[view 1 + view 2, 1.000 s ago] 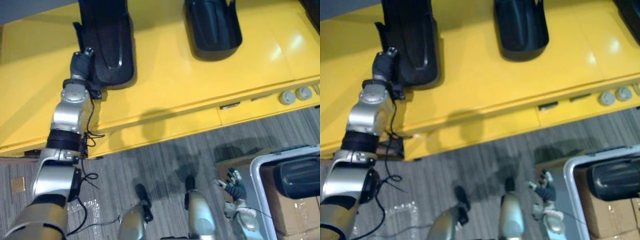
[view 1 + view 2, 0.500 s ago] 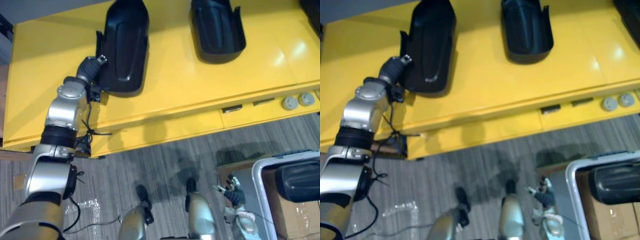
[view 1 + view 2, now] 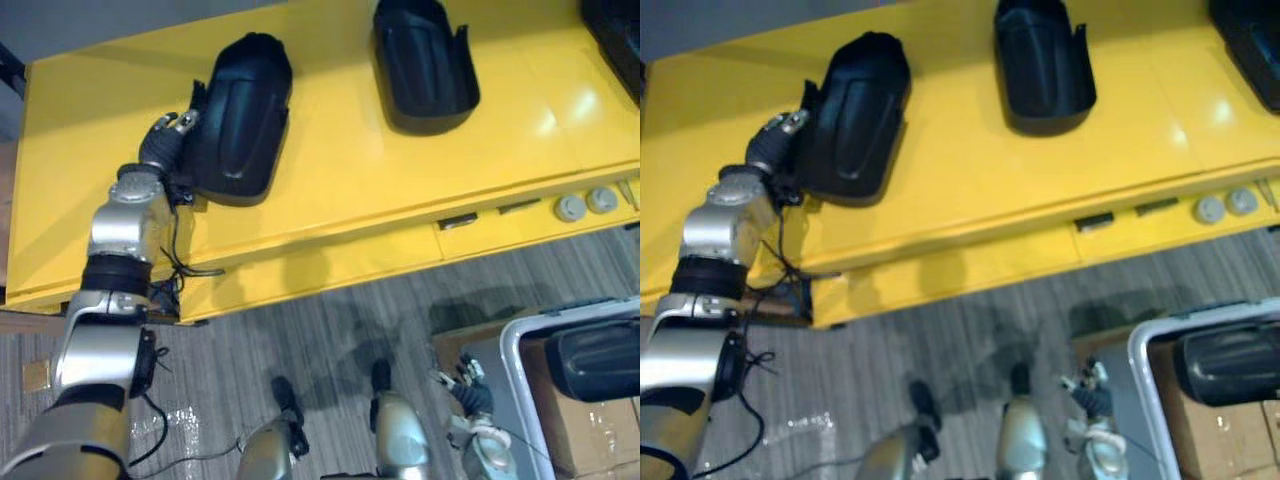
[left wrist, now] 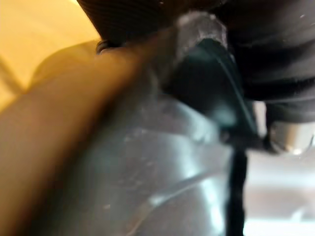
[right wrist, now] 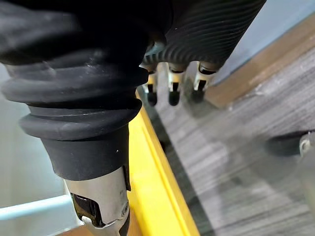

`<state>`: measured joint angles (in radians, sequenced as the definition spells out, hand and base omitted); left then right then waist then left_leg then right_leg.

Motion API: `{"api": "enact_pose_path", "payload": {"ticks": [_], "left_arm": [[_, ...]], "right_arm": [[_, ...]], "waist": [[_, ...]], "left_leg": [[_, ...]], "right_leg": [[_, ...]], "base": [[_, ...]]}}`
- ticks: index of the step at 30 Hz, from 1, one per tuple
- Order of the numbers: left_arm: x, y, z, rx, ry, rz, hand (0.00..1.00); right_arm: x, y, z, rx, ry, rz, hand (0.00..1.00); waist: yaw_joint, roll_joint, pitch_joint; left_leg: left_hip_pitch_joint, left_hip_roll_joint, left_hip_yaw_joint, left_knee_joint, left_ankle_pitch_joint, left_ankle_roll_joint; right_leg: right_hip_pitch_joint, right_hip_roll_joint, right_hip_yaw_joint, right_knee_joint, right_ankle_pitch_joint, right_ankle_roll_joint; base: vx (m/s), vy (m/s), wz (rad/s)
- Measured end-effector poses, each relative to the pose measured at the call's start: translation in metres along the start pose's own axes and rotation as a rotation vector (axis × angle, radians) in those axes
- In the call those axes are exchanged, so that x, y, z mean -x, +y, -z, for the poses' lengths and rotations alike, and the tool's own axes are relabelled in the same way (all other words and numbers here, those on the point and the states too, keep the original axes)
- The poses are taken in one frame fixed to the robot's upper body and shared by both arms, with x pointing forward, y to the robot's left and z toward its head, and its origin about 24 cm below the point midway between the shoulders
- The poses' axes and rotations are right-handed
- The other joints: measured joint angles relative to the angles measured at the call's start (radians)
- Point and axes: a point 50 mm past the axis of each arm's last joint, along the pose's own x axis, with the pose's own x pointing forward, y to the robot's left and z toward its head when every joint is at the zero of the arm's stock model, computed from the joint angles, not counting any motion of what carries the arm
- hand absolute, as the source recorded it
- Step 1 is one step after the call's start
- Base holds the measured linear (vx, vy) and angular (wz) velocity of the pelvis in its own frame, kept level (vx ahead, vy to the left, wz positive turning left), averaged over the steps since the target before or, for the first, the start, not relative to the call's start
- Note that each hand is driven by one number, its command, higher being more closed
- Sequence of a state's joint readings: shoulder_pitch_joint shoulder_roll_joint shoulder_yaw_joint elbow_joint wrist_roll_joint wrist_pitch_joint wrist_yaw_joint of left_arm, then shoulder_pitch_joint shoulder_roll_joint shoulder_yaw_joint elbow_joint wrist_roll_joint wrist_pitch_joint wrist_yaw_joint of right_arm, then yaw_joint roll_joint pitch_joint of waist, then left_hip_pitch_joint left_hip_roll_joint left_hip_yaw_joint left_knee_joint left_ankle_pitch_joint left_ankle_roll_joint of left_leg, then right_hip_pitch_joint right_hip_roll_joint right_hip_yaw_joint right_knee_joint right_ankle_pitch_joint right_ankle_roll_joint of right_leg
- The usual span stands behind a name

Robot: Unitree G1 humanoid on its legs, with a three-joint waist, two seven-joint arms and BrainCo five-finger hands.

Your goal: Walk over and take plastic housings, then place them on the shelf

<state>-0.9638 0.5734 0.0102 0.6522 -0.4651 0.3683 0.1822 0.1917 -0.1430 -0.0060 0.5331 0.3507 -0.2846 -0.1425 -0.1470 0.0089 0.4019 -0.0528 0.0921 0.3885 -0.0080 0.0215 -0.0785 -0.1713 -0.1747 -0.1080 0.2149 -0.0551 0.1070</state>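
— Three black housings lie on the yellow shelf (image 3: pixel 340 170). Which is the left hand (image 3: pixel 165 140) on?
— The nearest housing (image 3: pixel 240 115), its side rim right at the fingertips. Whether they curl round that rim, I cannot tell.
— How will it handle?
— Probably a light, stiff shell, smooth and likely slippery; I'd pinch the rim wall by the hand, thumb inside. The right hand (image 3: pixel 1092 398) hangs relaxed, fingers loose and empty, beside a white bin (image 3: pixel 1137 365) holding a spare housing (image 3: pixel 1230 365).

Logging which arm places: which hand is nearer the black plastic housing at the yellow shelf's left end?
Left. The left hand is against the black plastic housing on the yellow shelf; the right hand hangs low over the floor, far off.
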Motion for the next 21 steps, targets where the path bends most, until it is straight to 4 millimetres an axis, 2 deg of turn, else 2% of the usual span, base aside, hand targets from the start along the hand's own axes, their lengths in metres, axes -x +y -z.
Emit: {"api": "enact_pose_path", "payload": {"ticks": [7,9,12,15,19,21], "left_arm": [[-0.002,0.003,0.014,0.261,0.017,-0.187,0.0],[-0.002,0.004,0.014,0.289,-0.003,-0.237,0.0],[-0.001,0.007,0.014,0.337,-0.039,-0.327,0.0],[0.001,0.012,0.012,0.284,-0.071,-0.412,0.0],[0.001,0.013,0.015,0.213,-0.056,-0.44,0.0],[0.005,0.016,0.019,0.164,-0.075,-0.449,0.0]], "right_arm": [[0.002,0.01,0.002,-0.043,-0.006,0.006,0.0],[0.003,0.015,0.001,-0.044,-0.018,-0.01,0.0],[0.004,0.016,-0.001,-0.033,-0.047,0.022,0.0],[0.006,0.013,-0.004,-0.016,-0.077,0.082,0.0],[0.014,0.007,-0.009,0.001,-0.152,0.159,0.0],[0.016,0.003,-0.025,-0.006,-0.25,0.233,0.0]], "waist": [[-0.01,-0.004,-0.001],[-0.005,-0.01,0.0],[-0.015,-0.011,-0.001],[-0.028,-0.021,-0.007],[-0.031,-0.043,-0.025],[-0.033,-0.053,-0.057]], "left_leg": [[0.023,0.015,0.033,-0.003,-0.009,-0.003],[0.034,0.022,0.053,-0.003,-0.017,-0.01],[0.036,0.024,0.061,-0.003,-0.02,-0.006],[0.046,0.024,0.065,0.0,-0.019,-0.006],[0.08,0.025,0.094,0.004,-0.019,-0.006],[0.088,0.024,0.092,0.001,-0.019,-0.006]], "right_leg": [[0.028,0.014,0.008,-0.02,0.01,0.0],[0.032,0.022,0.022,-0.031,0.015,-0.002],[0.032,0.023,0.027,-0.033,0.015,-0.002],[0.036,0.023,0.027,-0.034,0.016,-0.002],[0.084,0.023,0.025,-0.061,0.017,-0.001],[0.104,0.023,0.02,-0.087,0.021,0.001]], "base": [[0.0,-0.004,-0.06],[0.0,-0.004,-0.23],[0.03,-0.006,-0.09],[0.06,0.003,-0.02],[0.07,0.009,-0.02],[0.05,-0.003,0.03]]}}
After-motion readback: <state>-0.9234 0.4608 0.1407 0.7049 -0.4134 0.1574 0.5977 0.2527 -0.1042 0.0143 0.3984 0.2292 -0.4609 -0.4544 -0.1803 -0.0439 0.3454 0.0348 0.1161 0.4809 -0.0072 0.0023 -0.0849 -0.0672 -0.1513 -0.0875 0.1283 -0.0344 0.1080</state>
